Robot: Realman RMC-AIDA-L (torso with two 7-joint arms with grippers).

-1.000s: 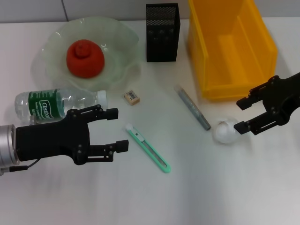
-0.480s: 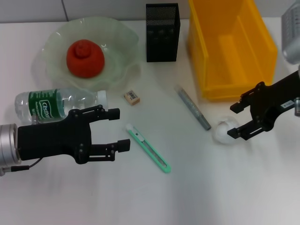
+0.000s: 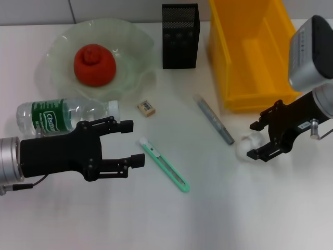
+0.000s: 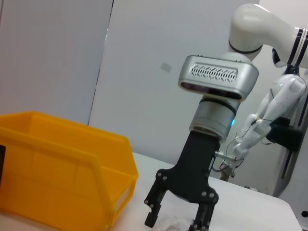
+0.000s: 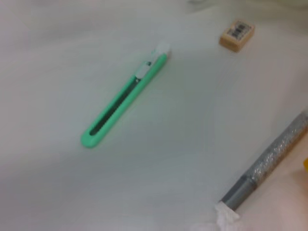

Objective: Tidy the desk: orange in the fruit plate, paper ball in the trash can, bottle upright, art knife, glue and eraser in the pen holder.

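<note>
The right gripper (image 3: 255,140) stands over the paper ball (image 3: 244,146) on the white counter (image 3: 234,208), its jaws spread wide with one on either side of the ball, not yet clenched on it. The ball lies just near of the yellow bin (image 3: 255,52) and beside the near end of the grey glue stick (image 3: 214,119). The left gripper (image 3: 130,143) hovers with its jaws released, near the fallen bottle (image 3: 62,114) and left of the green art knife (image 3: 164,164). The eraser (image 3: 146,108) lies between bottle and glue stick. The orange (image 3: 94,64) sits in the fruit plate (image 3: 130,41), left of the black pen holder (image 3: 180,35)
</note>
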